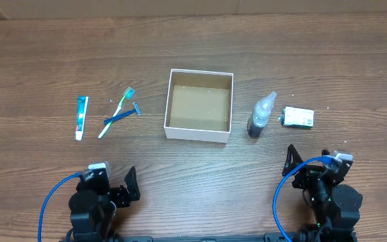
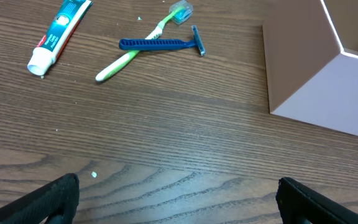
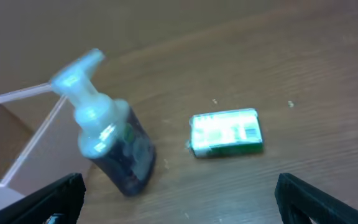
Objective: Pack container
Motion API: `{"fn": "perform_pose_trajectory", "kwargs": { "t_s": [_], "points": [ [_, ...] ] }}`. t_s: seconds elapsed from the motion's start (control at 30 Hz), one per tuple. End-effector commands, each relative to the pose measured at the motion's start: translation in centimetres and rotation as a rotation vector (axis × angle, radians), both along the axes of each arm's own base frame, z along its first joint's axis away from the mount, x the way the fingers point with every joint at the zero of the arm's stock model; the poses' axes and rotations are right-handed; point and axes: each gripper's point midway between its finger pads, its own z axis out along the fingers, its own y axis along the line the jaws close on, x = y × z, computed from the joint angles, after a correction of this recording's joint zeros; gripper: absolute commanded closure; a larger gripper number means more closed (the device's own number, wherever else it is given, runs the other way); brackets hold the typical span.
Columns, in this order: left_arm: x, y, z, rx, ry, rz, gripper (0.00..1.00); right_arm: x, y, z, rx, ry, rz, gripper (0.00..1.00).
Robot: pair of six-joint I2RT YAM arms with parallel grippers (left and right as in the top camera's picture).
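Container (image 1: 197,133) top open. Table (image 1: 200,176) bare at its 6 and 12 o'clock. Pump bottle (image 1: 261,115) stands close at 3; toothbrush (image 1: 121,103) and razor (image 1: 127,114), crossed, at 9.

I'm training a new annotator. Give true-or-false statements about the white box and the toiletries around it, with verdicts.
1. The square white cardboard box with a brown floor is empty. True.
2. The blue plastic razor lies across the green toothbrush. True.
3. The clear pump bottle of dark liquid sits left of the box. False: it sits to its right.
4. The white-and-teal toothpaste tube lies in the box. False: it lies on the table, left of the toothbrush.
5. The left gripper and right gripper are open and empty. True.
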Motion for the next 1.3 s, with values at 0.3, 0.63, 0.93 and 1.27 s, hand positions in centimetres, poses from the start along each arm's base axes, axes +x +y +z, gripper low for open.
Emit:
{"fn": "perform_pose_trajectory", "kwargs": {
  "t_s": [0.3,0.63,0.93,1.27],
  "points": [
    [0.0,0.0,-0.5,-0.012,0.003,0.006,0.00,-0.6,4.5,15.4,0.038,-0.162,0.261,0.00],
    [0.0,0.0,-0.5,-0.012,0.003,0.006,0.00,9.4,8.3,14.8,0.300,0.417,0.510,0.00],
    [0.0,0.0,-0.5,-0.012,0.003,0.006,0.00,13.6,7.2,7.1,0.120,0.617,0.188,0.04],
    [0.0,0.0,-0.5,-0.012,0.003,0.006,0.00,13.6,7.7,3.0,0.053,0.725,-0.077,0.11]
  ]
}}
